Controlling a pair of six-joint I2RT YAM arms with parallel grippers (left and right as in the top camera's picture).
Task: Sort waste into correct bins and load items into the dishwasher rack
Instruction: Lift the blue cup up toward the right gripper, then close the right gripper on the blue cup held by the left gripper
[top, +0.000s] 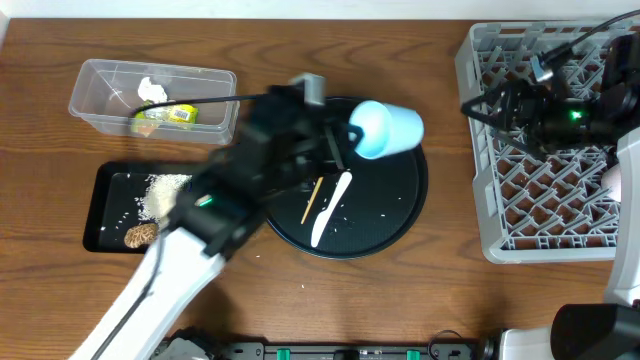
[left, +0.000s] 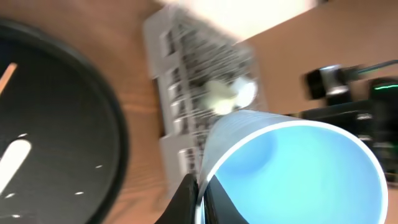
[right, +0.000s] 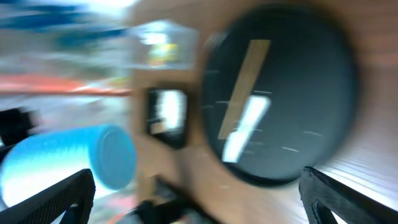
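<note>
**Blue cup pinched at the rim, rack not yet reached**

The left claw (top: 338, 140) was clamped on the blue cup (top: 386, 128). In the left wrist view its two fingers appeared to nip the thin wall right at the rim, one on each side of it. The cup hung tipped on its side straight ahead of that claw, lifted clear of the round black tray (top: 405, 215). Beneath the claw, the white plastic knife (top: 332, 205) and the wooden chopstick (top: 312, 200) lay side by side on that tray. The dishwasher rack (top: 478, 200) stood well beyond the cup, farther out along the line the claw pointed. Over the rack waited the right claw (top: 482, 105), its jaws wide apart and holding nothing.

The cup looked light, hollow and smooth, most likely thin plastic that would flex rather than break. A rim pinch gave only a narrow strip of contact, so the cup could probably swing or slide out if moved briskly. Hard squeezing might have bowed the wall. The rim, being the stiffest edge, seemed the sound place to hold, with the fingers set as deep as they would go.
</note>
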